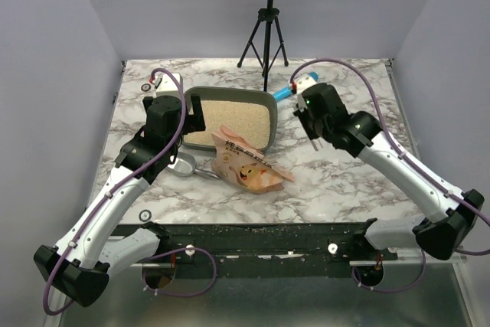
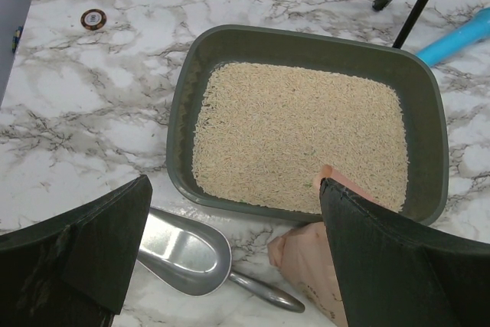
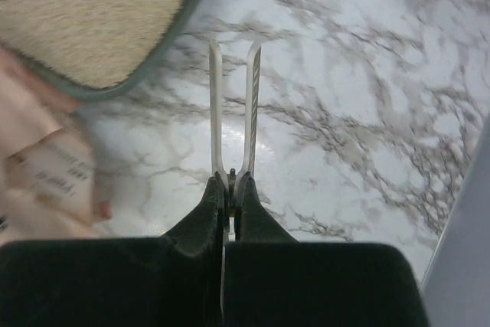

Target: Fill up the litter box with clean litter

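Across the near edge of the white marble-patterned table point(image 1: 344, 181) two arms are bolted, and at the far edge a black music stand point(image 1: 264, 36) rises on its tripod. Far of centre and somewhat left on the table lies the litter box point(image 1: 230, 92), a dark grey-green tray with rounded corners. The clean litter point(image 1: 233, 120), pale beige and sandy, covers its floor in an even layer, with the walls bare above it.

An orange-pink printed bag point(image 1: 249, 165) lies crumpled just near the box, and its far end overlaps the near right rim. The left gripper point(image 2: 236, 183) hangs over the box's near left corner with its jaws spread as wide as they go and nothing between them. The right gripper point(image 3: 233, 74) is to the right of the box, above bare marble, with its thin fingers pressed together and nothing in them.

A silver metal scoop point(image 2: 187, 250) rests on the table just near the box's near left corner, with its handle pointing right toward the bag. A blue tube-like object point(image 2: 459, 36) lies beyond the box's far right corner. A small round disc point(image 2: 93, 18) sits to the far left, well apart from the box.
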`<state>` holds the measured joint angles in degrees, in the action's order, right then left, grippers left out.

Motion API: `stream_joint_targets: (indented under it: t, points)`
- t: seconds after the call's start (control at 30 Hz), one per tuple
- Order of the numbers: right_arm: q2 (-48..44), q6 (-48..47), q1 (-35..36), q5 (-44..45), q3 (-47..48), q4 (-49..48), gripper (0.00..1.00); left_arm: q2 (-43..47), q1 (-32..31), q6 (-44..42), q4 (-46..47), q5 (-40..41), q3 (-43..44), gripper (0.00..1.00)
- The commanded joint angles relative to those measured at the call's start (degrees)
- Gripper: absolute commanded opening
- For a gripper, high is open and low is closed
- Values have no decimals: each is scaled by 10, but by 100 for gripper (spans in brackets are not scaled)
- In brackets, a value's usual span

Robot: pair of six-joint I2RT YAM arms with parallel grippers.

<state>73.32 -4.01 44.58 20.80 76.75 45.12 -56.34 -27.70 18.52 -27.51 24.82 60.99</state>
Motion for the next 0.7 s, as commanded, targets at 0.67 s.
stream_joint_targets:
  t: [0.67]
  points:
    - [276, 138, -316, -73, -45, -144, 10, -11, 4, 0, 8, 15, -9, 99]
